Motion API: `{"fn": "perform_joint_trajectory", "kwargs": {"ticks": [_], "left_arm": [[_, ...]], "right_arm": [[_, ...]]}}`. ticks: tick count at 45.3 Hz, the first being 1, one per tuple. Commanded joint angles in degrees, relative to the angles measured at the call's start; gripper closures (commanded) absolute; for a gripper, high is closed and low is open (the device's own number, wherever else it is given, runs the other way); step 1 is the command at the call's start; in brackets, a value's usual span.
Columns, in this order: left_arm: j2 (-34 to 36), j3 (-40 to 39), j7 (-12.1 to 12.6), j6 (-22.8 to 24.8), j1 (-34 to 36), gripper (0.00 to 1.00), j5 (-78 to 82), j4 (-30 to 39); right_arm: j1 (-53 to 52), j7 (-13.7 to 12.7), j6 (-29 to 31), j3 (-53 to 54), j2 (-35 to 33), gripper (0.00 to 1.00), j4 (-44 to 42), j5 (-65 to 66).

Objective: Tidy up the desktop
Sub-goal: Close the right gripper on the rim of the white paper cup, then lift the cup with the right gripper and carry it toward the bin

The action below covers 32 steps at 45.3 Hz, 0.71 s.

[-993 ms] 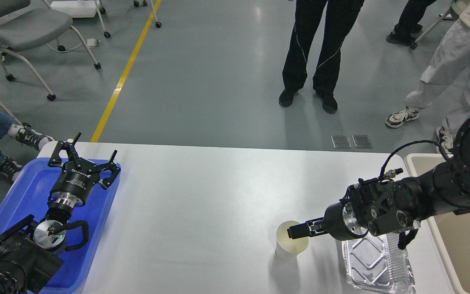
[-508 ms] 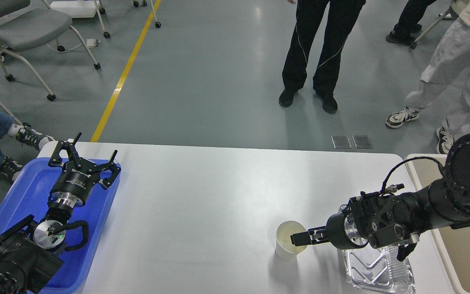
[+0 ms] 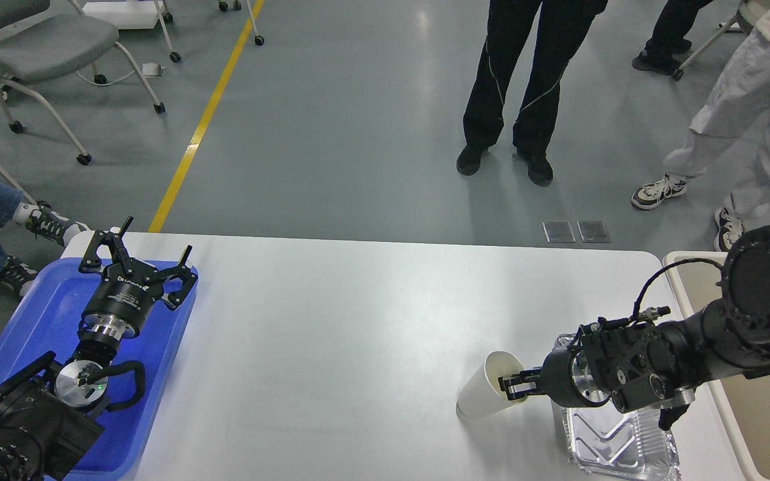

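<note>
The white desktop (image 3: 331, 334) spans the lower half of the head view. A white paper cup (image 3: 485, 395) stands on it at the right front, tilted with its mouth leaning right toward my right arm. My right gripper (image 3: 516, 387) comes in from the right and is shut on the cup's rim, one finger inside the mouth. A shiny foil tray (image 3: 615, 444) lies on the desktop under my right wrist. My left gripper (image 3: 138, 250) is open and empty above the blue plastic tray (image 3: 37, 314) at the left edge.
A beige tub (image 3: 752, 394) stands off the desktop's right end, partly hidden by my right arm. People stand on the grey floor beyond the far edge. Wheeled chairs stand at the far left by a yellow floor line.
My right gripper has drawn back to the right and closed on the cup's rim. The cup, upright before, now tips toward the gripper. The left arm has not moved.
</note>
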<state>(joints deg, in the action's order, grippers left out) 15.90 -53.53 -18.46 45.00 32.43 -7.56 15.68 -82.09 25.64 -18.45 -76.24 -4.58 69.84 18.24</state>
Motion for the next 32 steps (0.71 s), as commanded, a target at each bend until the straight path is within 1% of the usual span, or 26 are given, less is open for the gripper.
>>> {"fn": "perform_joint_trajectory", "kwargs": {"ticks": [1, 9, 15, 26, 32], "left_arm": [[0.0, 0.0, 0.0, 0.0, 0.0, 0.00, 0.0, 0.0], [0.0, 0.0, 0.0, 0.0, 0.0, 0.00, 0.0, 0.0], [0.0, 0.0, 0.0, 0.0, 0.0, 0.00, 0.0, 0.1], [0.0, 0.0, 0.0, 0.0, 0.0, 0.00, 0.0, 0.0], [0.0, 0.0, 0.0, 0.0, 0.0, 0.00, 0.0, 0.0]], "right_arm": [[-0.9, 2.4, -1.1, -0.2, 0.0, 1.00, 0.1, -0.4], [-4.0, 5.7, -1.3, 1.3, -0.5, 1.00, 1.5, -1.3], [-8.2, 8.4, -1.3, 5.3, -1.8, 1.00, 4.8, -2.4], [-17.4, 8.7, -0.7, 10.6, -4.3, 1.00, 9.6, -2.9], [-22.4, 9.9, 1.0, 13.8, -8.2, 1.00, 11.2, -3.3]]}}
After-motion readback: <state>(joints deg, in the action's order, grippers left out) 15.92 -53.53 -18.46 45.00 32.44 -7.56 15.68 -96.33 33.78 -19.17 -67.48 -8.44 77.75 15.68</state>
